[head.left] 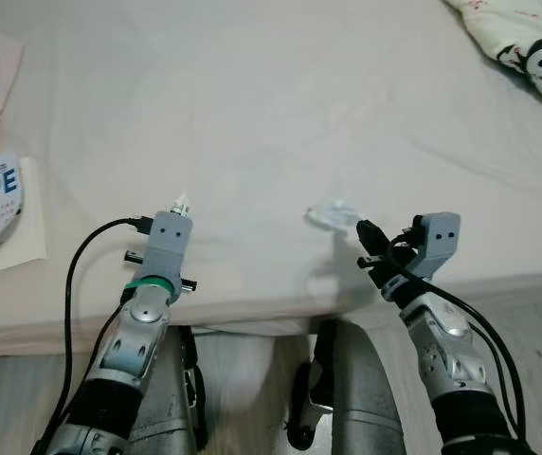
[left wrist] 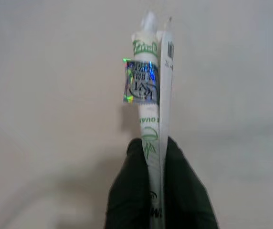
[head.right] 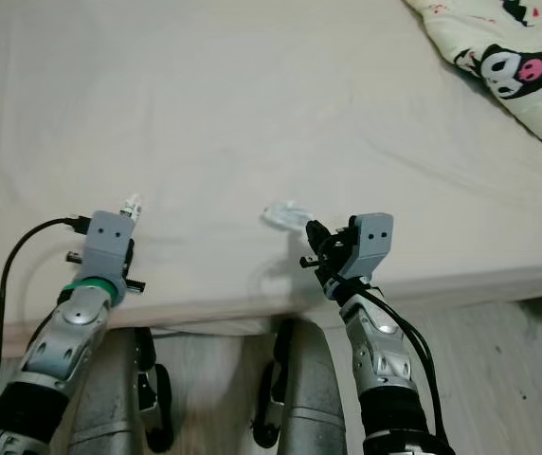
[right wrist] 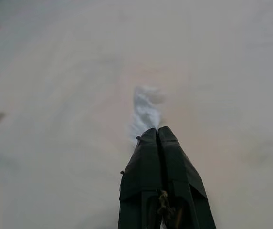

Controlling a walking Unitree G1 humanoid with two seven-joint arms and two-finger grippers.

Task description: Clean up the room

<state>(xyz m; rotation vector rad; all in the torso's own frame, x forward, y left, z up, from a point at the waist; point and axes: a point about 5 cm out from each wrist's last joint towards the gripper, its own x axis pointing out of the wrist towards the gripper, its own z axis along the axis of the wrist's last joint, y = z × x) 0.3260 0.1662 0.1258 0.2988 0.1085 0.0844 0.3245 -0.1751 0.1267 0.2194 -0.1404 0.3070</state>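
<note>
- The right gripper [right wrist: 157, 133], lower centre of its wrist view, has its fingers pressed together on a crumpled clear wrapper.
- The crumpled clear wrapper [head.left: 335, 214] is over the beige bed sheet [head.left: 280, 114], held in those fingertips, mid-frame in the left eye view.
- The left gripper [left wrist: 155, 148] clamps a white tube [left wrist: 148, 95] with green print.

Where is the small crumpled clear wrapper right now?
The crumpled clear wrapper is held above the bed sheet near the front edge, in the fingertips of the right end effector.
</note>
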